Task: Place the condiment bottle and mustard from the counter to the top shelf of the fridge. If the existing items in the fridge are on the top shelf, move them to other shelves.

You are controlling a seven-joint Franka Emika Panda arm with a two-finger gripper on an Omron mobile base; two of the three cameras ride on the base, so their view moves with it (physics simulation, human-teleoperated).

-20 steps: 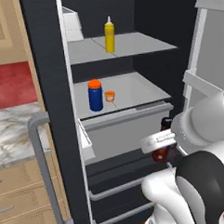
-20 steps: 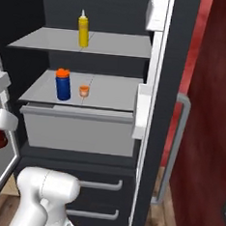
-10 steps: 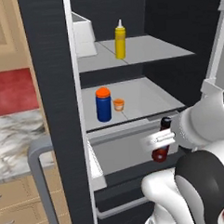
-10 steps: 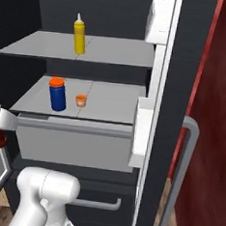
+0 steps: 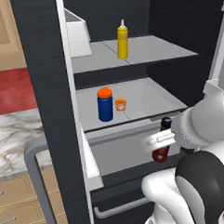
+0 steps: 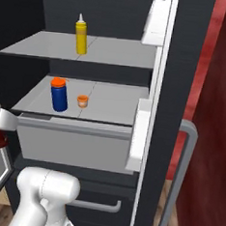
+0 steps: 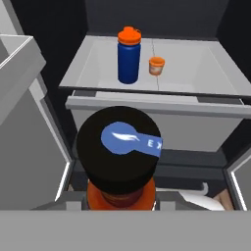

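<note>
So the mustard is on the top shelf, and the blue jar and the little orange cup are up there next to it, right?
Not quite. The mustard is on the top shelf, but the blue jar and orange cup stand on the shelf below it, as the left base view shows.

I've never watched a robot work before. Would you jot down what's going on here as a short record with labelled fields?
place: open fridge
gripper: shut on the condiment bottle, held in front of the grey drawer
top shelf: mustard standing upright
shelf below: blue jar with a small orange cup beside it, apart
still to do: the condiment bottle is not yet on the top shelf
</note>
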